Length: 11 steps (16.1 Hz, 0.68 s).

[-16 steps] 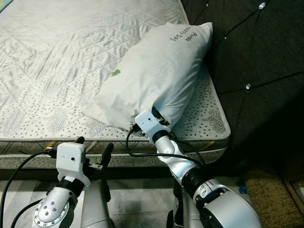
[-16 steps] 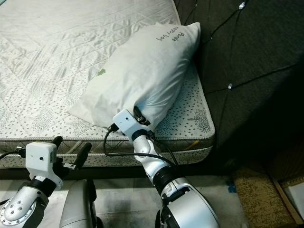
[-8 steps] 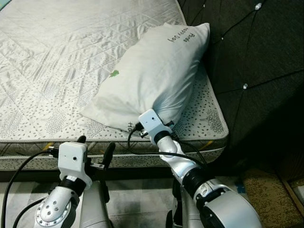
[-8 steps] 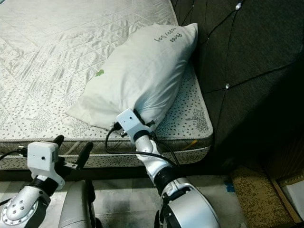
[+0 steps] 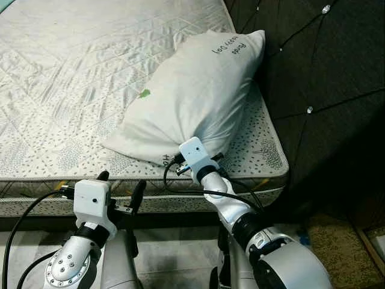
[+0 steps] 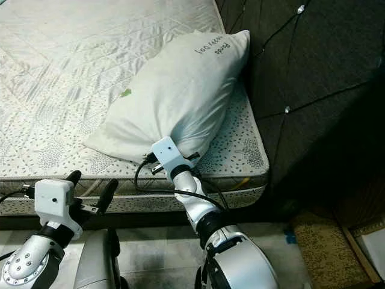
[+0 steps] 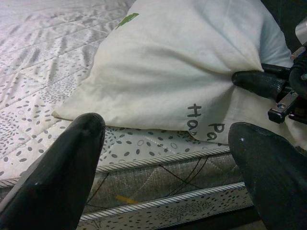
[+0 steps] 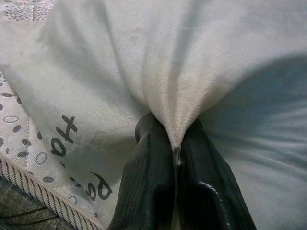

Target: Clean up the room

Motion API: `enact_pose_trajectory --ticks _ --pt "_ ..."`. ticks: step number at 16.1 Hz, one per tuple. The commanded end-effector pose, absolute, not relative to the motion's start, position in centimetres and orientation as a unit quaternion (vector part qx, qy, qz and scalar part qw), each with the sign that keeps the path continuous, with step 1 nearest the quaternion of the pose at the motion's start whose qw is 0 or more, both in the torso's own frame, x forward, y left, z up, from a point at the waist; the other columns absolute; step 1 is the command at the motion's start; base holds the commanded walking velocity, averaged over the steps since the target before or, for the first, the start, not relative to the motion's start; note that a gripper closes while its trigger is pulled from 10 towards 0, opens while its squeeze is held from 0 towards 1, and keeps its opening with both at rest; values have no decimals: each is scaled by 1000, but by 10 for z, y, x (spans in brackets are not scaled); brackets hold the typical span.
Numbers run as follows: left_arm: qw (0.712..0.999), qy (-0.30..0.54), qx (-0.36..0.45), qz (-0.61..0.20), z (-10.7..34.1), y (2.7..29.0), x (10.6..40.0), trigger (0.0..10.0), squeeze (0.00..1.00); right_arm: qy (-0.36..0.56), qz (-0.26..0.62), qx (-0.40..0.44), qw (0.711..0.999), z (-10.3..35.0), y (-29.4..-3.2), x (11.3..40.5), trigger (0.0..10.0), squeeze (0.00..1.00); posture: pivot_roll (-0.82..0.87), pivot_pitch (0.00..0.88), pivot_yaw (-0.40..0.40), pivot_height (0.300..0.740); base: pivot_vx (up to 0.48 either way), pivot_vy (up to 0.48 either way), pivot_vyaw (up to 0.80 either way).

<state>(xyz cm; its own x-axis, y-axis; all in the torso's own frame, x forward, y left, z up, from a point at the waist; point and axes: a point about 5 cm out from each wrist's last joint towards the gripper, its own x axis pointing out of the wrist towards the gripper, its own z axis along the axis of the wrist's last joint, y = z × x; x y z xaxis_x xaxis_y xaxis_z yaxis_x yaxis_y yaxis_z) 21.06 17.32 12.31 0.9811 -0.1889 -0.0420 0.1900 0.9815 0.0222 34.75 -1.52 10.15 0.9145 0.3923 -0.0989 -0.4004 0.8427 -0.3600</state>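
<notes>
Both head cameras look forward and down from standing height onto the quilted grey-white mattress [image 5: 90,90] and the white fabric pillow [image 5: 192,96] at its corner. The left wrist camera faces that pillow from low beside the bed edge; the right wrist camera sits pressed close against its cloth.

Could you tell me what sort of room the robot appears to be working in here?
Most likely a bedroom: a bare quilted mattress, a white pillow lying on it, and a dark tufted headboard beside them.

Silver arms [image 5: 237,214], white wrist boxes, black cables.
</notes>
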Motion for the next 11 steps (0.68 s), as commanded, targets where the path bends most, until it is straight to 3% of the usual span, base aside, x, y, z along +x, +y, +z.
enact_pose_trajectory --ticks 1,4,8,9,11 --pt "996 28 17 -88 120 176 208 10000 0 17 240 -169 956 102 -4 344 0 0 109 129 -42 556 0 0 0" --pt "996 29 19 -86 120 177 207 10000 0 2 201 -180 963 115 -44 364 0 0 115 134 -38 556 0 0 0" --pt "996 27 24 -85 121 181 211 10000 0 0 113 -225 968 139 -121 389 0 0 108 133 -24 556 0 0 0" --pt "996 26 25 -86 122 182 212 10000 0 1 74 -232 970 151 -151 395 0 0 107 129 -20 556 0 0 0" --pt "996 25 27 -86 122 182 213 10000 0 0 40 -235 971 162 -178 397 0 0 105 128 -20 556 0 0 0"
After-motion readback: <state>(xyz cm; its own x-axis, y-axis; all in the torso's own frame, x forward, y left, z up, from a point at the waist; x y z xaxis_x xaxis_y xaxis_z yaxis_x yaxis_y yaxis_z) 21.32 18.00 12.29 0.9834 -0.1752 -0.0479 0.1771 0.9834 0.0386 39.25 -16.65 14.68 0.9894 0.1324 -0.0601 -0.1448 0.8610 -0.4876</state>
